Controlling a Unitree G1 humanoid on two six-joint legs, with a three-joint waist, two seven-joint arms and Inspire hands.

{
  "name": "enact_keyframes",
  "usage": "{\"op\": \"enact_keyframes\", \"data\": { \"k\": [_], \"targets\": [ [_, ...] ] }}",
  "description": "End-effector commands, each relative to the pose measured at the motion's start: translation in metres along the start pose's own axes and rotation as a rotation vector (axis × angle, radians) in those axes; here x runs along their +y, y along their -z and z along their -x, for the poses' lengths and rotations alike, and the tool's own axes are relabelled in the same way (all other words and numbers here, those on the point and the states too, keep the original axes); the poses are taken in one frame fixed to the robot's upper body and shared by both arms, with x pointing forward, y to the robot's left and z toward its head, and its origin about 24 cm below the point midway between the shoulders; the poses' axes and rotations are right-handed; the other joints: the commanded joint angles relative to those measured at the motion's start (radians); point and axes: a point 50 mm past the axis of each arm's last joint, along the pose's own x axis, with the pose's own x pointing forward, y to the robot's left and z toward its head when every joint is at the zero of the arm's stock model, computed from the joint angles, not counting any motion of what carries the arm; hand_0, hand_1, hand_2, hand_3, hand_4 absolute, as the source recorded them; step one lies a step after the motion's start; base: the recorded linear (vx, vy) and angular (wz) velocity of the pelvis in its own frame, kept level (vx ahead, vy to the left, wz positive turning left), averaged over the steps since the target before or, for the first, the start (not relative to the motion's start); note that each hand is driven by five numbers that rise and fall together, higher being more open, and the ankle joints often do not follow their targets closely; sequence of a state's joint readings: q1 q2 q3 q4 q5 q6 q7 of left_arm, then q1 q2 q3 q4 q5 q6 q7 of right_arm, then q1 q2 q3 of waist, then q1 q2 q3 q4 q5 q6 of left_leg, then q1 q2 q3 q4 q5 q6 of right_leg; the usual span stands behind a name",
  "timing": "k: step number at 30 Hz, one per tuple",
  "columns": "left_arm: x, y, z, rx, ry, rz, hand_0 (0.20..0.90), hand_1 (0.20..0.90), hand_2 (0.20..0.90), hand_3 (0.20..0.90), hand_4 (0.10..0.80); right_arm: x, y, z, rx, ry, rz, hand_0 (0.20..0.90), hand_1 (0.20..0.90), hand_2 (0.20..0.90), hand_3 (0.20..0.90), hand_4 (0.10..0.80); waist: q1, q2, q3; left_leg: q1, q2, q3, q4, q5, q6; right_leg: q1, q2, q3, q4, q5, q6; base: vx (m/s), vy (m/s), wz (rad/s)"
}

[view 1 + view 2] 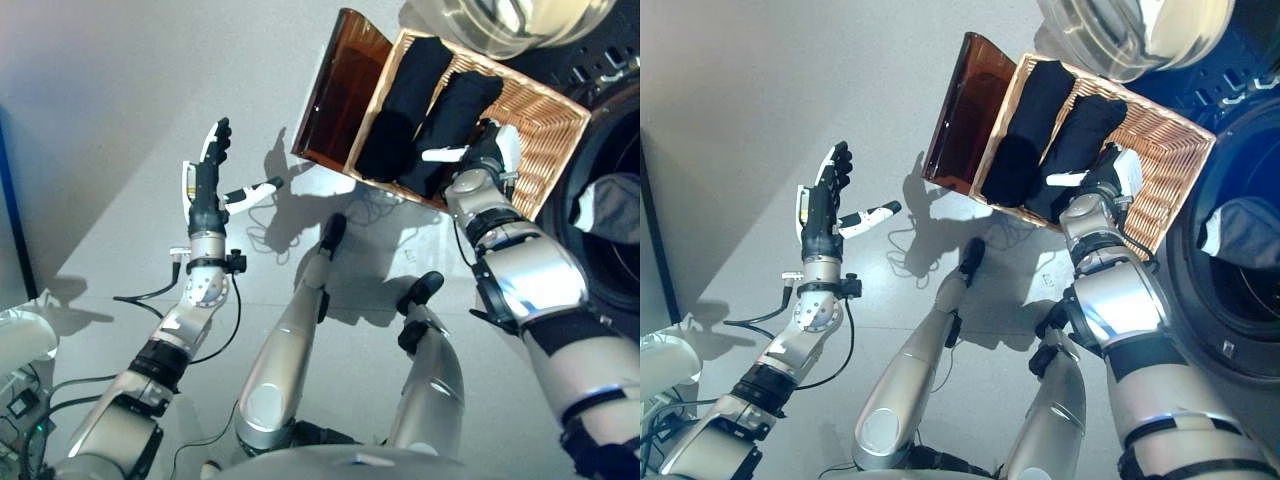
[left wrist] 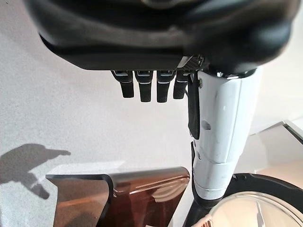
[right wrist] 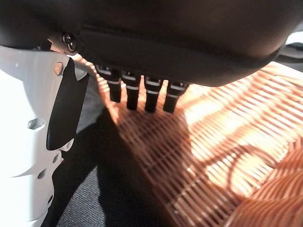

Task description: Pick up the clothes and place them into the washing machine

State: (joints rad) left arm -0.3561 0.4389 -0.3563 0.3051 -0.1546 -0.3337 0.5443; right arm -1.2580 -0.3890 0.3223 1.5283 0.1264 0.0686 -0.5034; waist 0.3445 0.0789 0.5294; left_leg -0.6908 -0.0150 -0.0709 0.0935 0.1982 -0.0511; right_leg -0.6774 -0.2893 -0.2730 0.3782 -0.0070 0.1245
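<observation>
- your right hand point(image 1: 483, 152) hangs over the wicker basket point(image 1: 545, 110), fingers straight and holding nothing, just above the bare weave beside the black clothes point(image 1: 452, 118).
- two dark folded bundles lie side by side in the basket; the nearer one is next to your thumb.
- shift toward that bundle, sink your fingers into the fold, then close, so you don't snag the weave.
- the washing machine drum point(image 1: 610, 215) gapes just beside the basket.
- your left hand point(image 1: 208, 178) is well away from the basket, spread wide and empty.
</observation>
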Motion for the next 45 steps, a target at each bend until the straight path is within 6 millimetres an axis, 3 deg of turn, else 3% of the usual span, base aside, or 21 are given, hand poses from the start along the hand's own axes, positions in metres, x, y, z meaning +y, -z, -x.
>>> {"op": "enact_keyframes", "data": {
  "k": [1, 7, 14, 15, 16, 26, 35, 41, 43, 44, 45],
  "targets": [
    [0.019, -0.036, -0.009, -0.206, -0.044, 0.041, 0.900, 0.900, 0.900, 0.900, 0.800, -0.011, -0.033, -0.002, -0.136, 0.053, -0.024, 0.900, 0.900, 0.900, 0.900, 0.800, 0.017, -0.002, -0.010, -0.127, -0.022, 0.043, 0.207, -0.220, -0.034, 0.094, -0.043, 0.016, -0.179, 0.027, 0.039, 0.016, -0.015, 0.12],
    [0.020, -0.036, -0.008, -0.198, -0.046, 0.051, 0.900, 0.900, 0.900, 0.900, 0.800, -0.018, -0.034, -0.004, -0.138, 0.079, 0.001, 0.900, 0.900, 0.900, 0.900, 0.800, 0.019, -0.006, -0.010, -0.148, -0.024, 0.031, 0.206, -0.217, -0.035, 0.078, -0.039, 0.005, -0.161, 0.014, 0.035, 0.006, -0.009, 0.10],
    [0.026, -0.041, -0.005, -0.225, -0.066, 0.045, 0.900, 0.900, 0.900, 0.900, 0.800, -0.037, -0.024, -0.012, -0.106, 0.143, 0.090, 0.900, 0.900, 0.900, 0.900, 0.800, 0.022, 0.014, -0.009, -0.193, -0.025, 0.019, 0.214, -0.214, -0.034, 0.017, -0.038, 0.005, -0.106, -0.007, 0.029, -0.014, 0.001, 0.11],
    [0.027, -0.041, -0.005, -0.227, -0.069, 0.043, 0.900, 0.900, 0.900, 0.900, 0.800, -0.039, -0.021, -0.013, -0.099, 0.150, 0.098, 0.450, 0.450, 0.450, 0.450, 0.478, 0.020, 0.017, -0.009, -0.200, -0.025, 0.019, 0.216, -0.214, -0.034, 0.008, -0.039, 0.007, -0.097, -0.011, 0.028, -0.014, 0.018, 0.08],
    [0.028, -0.041, -0.004, -0.228, -0.072, 0.038, 0.900, 0.900, 0.900, 0.900, 0.800, -0.042, -0.018, -0.014, -0.094, 0.161, 0.107, 0.200, 0.200, 0.200, 0.200, 0.300, 0.019, 0.019, -0.009, -0.205, -0.025, 0.019, 0.217, -0.213, -0.033, -0.002, -0.039, 0.010, -0.089, -0.013, 0.027, -0.010, 0.016, 0.07],
    [0.023, -0.038, 0.003, -0.219, -0.046, 0.026, 0.900, 0.900, 0.900, 0.900, 0.800, -0.045, -0.006, -0.015, -0.074, 0.187, 0.158, 0.200, 0.200, 0.200, 0.200, 0.300, 0.006, 0.033, -0.009, -0.218, -0.020, 0.026, 0.231, -0.213, -0.027, -0.036, -0.039, 0.026, -0.062, -0.019, 0.025, -0.006, 0.009, 0.01],
    [0.020, -0.036, 0.004, -0.214, 0.002, 0.016, 0.900, 0.900, 0.900, 0.900, 0.800, -0.054, 0.006, -0.019, -0.019, 0.207, 0.107, 0.200, 0.200, 0.200, 0.200, 0.300, -0.003, 0.033, -0.010, -0.122, -0.015, 0.048, 0.207, -0.213, -0.025, 0.048, -0.041, 0.039, -0.104, 0.003, 0.033, -0.004, 0.002, -0.02],
    [0.018, -0.013, 0.009, -0.107, 0.036, -0.013, 0.900, 0.900, 0.900, 0.900, 0.800, -0.058, 0.020, -0.020, 0.015, 0.220, -0.022, 0.200, 0.200, 0.200, 0.200, 0.300, -0.034, 0.003, -0.036, -0.042, -0.009, 0.080, 0.233, -0.244, -0.013, 0.125, -0.036, 0.062, -0.125, 0.013, 0.032, -0.006, 0.009, -0.16],
    [0.016, -0.005, 0.011, -0.067, 0.041, -0.017, 0.900, 0.900, 0.900, 0.900, 0.800, -0.051, 0.023, -0.018, 0.021, 0.205, -0.088, 0.200, 0.200, 0.200, 0.200, 0.300, -0.048, -0.005, -0.043, -0.013, -0.004, 0.094, 0.247, -0.252, -0.009, 0.144, -0.029, 0.074, -0.126, 0.016, 0.029, -0.047, 0.014, -0.30],
    [0.014, -0.004, 0.013, -0.057, 0.050, -0.016, 0.900, 0.900, 0.900, 0.900, 0.800, -0.046, 0.026, -0.017, 0.030, 0.193, -0.131, 0.200, 0.200, 0.200, 0.200, 0.300, -0.056, -0.006, -0.038, -0.014, -0.003, 0.106, 0.251, -0.226, -0.002, 0.145, -0.031, 0.073, -0.132, 0.041, 0.020, -0.093, 0.013, -0.37],
    [0.013, 0.003, 0.016, -0.024, 0.057, -0.021, 0.900, 0.900, 0.900, 0.900, 0.800, -0.039, 0.031, -0.014, 0.047, 0.178, -0.240, 0.200, 0.200, 0.200, 0.200, 0.300, -0.078, -0.011, -0.049, 0.017, 0.005, 0.116, 0.258, -0.236, -0.001, 0.163, -0.027, 0.084, -0.133, 0.041, 0.020, -0.087, 0.021, -0.30]
  ]
}}
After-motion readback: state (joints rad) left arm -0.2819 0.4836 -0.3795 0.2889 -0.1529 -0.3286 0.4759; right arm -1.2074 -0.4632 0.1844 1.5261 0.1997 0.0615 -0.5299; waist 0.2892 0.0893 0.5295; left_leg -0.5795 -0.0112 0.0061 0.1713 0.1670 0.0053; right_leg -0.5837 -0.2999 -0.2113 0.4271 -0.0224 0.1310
